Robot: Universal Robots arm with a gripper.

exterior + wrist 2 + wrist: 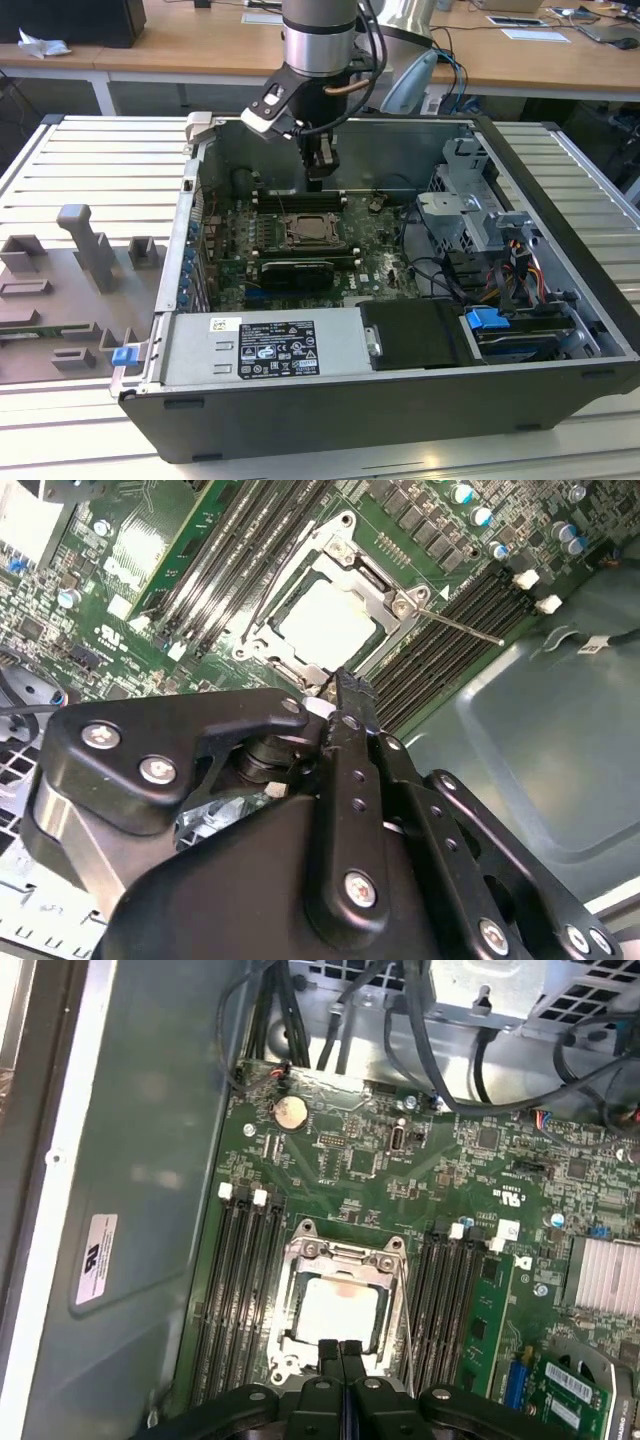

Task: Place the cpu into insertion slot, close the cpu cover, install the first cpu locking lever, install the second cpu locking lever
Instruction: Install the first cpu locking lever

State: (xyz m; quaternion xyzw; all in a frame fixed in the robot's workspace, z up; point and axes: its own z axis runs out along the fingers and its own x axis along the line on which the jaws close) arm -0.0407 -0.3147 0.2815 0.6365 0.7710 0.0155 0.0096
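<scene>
The cpu point(340, 1305) lies flat in the insertion slot point(300, 1230) on the green board, its pale metal top showing through the window of the cpu cover point(345, 1252). The cover lies down over it. A thin locking lever point(465, 627) juts out from one socket corner over the memory slots. A second lever point(262, 590) runs along the opposite side of the socket. My gripper point(340, 1352) hangs just above the socket's edge with its black fingers pressed together and nothing between them. In the exterior view the gripper point(318, 175) hovers inside the open case, above the cpu point(308, 230).
Long black memory slots point(245, 1290) flank the socket on both sides. The case wall point(130, 1210) stands close by. A drive cage with cables point(470, 215) fills the exterior view's right, and a power supply point(265, 345) sits at the front. Grey fixtures point(90, 250) stand outside the case.
</scene>
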